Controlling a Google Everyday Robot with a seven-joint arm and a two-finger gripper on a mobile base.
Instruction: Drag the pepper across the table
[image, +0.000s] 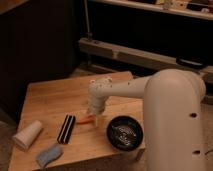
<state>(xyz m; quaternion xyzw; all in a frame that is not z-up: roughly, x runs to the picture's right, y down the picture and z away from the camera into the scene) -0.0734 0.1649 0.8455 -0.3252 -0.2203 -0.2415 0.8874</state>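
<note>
On the light wooden plank desk (50, 97), the small slim orange pepper (86, 120) lies just right of the black ridged brush (66, 128). My gripper (95, 117) is down at its right end; gripping or not, I cannot tell. Likely light, firm, slippery: best pinched across the thicker end.

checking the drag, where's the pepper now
In the camera view the pepper lies on the table between the brush and the bowl, its bowl-side end under the gripper.
</note>
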